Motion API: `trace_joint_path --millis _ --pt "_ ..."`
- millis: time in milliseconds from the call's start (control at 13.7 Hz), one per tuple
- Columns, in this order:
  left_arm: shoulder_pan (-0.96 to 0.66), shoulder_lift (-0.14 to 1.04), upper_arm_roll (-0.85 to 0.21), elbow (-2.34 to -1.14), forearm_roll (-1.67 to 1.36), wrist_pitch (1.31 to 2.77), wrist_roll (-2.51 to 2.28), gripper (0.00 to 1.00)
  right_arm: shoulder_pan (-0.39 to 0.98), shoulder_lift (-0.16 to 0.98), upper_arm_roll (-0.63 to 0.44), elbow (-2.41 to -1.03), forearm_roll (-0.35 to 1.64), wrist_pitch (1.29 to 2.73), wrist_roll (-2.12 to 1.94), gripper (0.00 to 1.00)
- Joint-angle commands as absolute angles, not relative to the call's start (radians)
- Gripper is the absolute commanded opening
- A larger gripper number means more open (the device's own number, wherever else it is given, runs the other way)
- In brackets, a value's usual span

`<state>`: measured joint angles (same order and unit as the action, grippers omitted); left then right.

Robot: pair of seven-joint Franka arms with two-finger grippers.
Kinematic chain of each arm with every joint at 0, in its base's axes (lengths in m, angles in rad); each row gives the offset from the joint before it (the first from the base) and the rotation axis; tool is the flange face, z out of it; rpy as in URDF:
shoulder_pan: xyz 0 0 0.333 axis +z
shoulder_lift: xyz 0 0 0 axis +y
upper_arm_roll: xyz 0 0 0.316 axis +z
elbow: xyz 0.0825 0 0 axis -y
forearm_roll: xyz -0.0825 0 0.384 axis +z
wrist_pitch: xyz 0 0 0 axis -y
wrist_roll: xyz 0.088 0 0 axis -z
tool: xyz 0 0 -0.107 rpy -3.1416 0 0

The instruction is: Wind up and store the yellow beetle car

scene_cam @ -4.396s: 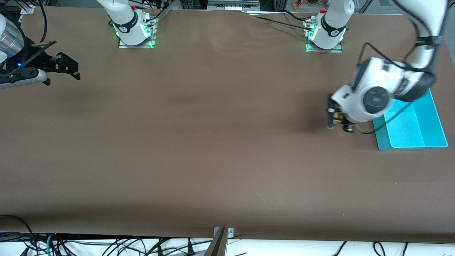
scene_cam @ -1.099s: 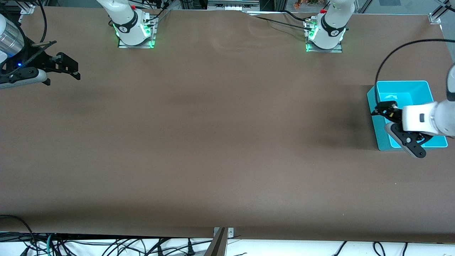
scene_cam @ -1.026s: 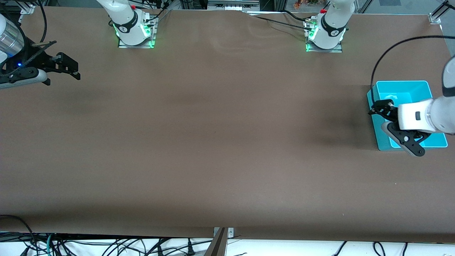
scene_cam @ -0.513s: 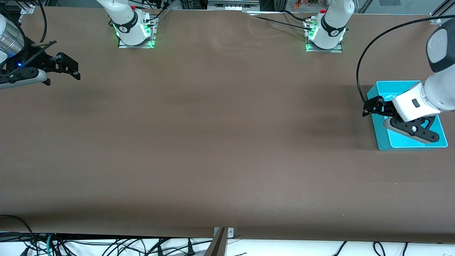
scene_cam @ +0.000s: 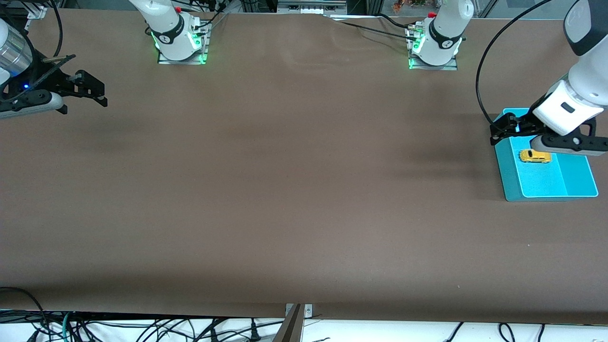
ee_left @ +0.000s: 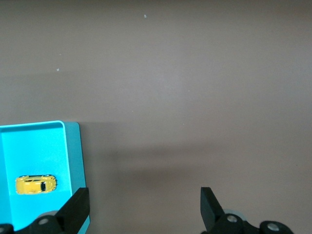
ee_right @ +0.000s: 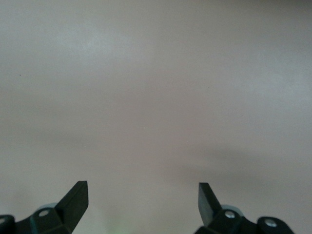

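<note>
White arms [scene_cam: 582,28], black tools [scene_cam: 503,129].

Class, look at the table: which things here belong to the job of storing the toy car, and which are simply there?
Part of the job:
- small yellow toy beetle car, lying in the tray
- shallow turquoise plastic tray, at the left arm's end
- left gripper, open over the tray

Just there:
- right gripper, open, waiting at the right arm's end
- brown table

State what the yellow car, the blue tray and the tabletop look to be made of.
Yellow beetle car: glossy painted body, die-cast metal or hard plastic; can't tell which.
Blue tray: probably moulded plastic, smooth, uniform turquoise with rounded corners.
Table: matte brown covering, possibly paper or thin sheet, faintly rippled near the arm bases.
</note>
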<state>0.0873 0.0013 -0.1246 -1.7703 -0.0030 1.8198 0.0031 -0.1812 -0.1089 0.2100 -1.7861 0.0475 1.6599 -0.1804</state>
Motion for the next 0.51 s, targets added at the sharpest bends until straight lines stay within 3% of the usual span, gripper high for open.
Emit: trace_joint_path --millis 0,440 --pt "0.092 -0.009 -0.114 -1.772 -0.034 1.79 -0.023 1.0 -0.183 -0.115 0.209 -1.789 0.049 1.66 -0.198 1.0" --pt "0.092 -0.032 -0.117 -1.756 -0.075 1.709 -0.028 1.0 -0.183 -0.117 0.21 -1.789 0.051 1.652 -0.198 1.0"
